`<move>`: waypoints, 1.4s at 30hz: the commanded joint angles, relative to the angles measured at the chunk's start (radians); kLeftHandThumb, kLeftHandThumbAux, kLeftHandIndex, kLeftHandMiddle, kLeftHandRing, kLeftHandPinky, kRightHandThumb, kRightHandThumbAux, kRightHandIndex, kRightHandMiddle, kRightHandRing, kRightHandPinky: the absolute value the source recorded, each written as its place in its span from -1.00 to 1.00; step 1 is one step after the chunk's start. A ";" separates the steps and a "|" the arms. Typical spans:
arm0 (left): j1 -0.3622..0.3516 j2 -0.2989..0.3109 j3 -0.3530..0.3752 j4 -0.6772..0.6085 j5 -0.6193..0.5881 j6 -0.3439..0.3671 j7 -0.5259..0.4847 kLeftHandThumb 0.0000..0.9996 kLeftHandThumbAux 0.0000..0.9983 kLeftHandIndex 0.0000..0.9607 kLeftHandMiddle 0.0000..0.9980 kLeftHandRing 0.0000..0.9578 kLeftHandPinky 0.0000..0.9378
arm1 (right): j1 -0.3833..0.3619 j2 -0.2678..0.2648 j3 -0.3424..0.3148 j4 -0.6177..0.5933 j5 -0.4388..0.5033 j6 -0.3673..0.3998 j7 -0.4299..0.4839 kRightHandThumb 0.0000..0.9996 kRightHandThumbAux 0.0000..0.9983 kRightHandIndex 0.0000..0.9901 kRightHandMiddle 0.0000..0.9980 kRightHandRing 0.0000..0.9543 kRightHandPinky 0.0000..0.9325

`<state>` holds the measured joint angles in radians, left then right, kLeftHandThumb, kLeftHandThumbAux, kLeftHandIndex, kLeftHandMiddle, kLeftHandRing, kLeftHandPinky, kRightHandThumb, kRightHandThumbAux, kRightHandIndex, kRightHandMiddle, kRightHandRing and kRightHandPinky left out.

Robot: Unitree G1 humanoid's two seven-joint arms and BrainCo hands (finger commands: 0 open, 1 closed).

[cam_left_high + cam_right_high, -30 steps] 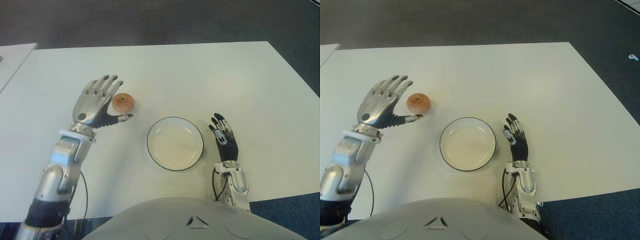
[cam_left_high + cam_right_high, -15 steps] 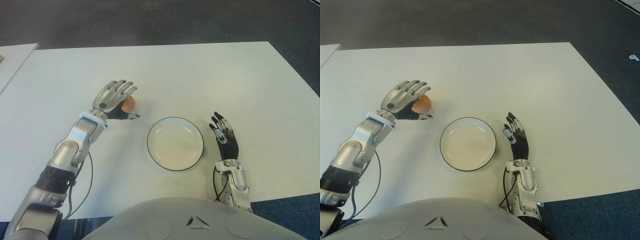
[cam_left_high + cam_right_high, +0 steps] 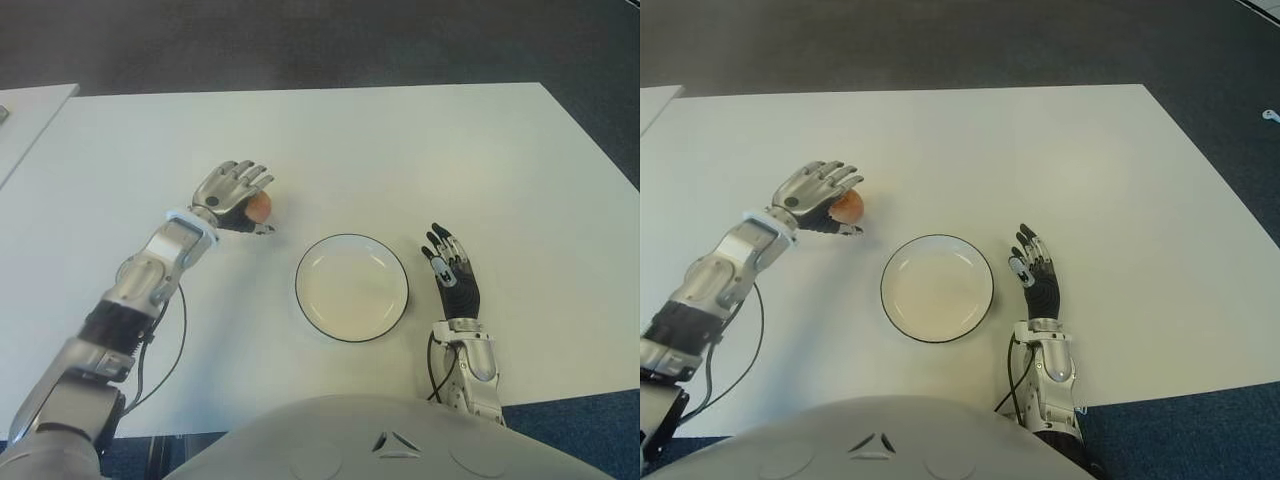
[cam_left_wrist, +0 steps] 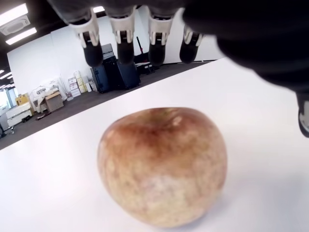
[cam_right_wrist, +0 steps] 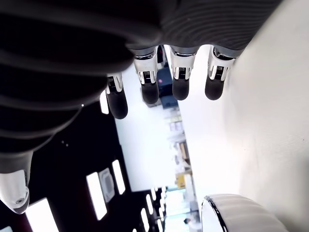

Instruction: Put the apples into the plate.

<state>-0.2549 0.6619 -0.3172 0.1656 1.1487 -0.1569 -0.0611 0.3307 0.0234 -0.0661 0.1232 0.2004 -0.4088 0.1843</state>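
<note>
Nearest the robot's body, right hand [image 3: 455,282] shows just to the right of the plate [image 3: 351,287], palm facing sideways toward the plate. Its own wrist view has the fingers [image 5: 181,79] straight and spread, nothing between them; plate rim visible at the edge of that view. The palm does not touch the worktop.

Plate: white, thin dark rim, round, sits on the worktop in front of the robot's torso. Nothing in it.

Farther out and to the left of the plate, left hand [image 3: 233,196] reaches over the apple [image 3: 259,206]. Arm stretched forward from lower left. Apple is reddish-brown with a paler patch, standing on the worktop, apart from the plate, not in it.

Left wrist view: apple [image 4: 162,164] fills the middle, resting on the white surface. Fingers [image 4: 124,34] hang extended above and beyond it, thumb off to the side. Hand is opened wide around the apple, fingertips clear of the skin; no grasp closed on it.
</note>
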 commanded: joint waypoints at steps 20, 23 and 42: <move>-0.134 -0.025 -0.141 0.233 0.006 0.024 0.063 -0.39 -0.30 -1.00 -1.00 -1.00 -1.00 | -0.006 0.003 -0.009 0.089 -0.005 0.015 -0.013 -0.59 0.04 -0.62 -0.84 -0.98 -1.00; -0.144 -0.025 -0.154 0.247 0.009 0.033 0.071 -0.40 -0.30 -1.00 -1.00 -1.00 -1.00 | -0.007 0.002 -0.010 0.092 -0.003 0.019 -0.012 -0.59 0.05 -0.64 -0.84 -0.97 -0.97; -0.196 -0.020 -0.206 0.341 0.011 0.061 0.137 -0.41 -0.30 -1.00 -1.00 -1.00 -1.00 | -0.019 -0.001 -0.023 0.137 0.009 -0.004 0.011 -0.60 0.09 -0.73 -0.85 -0.94 -0.93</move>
<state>-0.4483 0.6366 -0.5016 0.4926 1.1583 -0.0952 0.0729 0.2788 0.0199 -0.0842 0.1900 0.2053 -0.4506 0.1917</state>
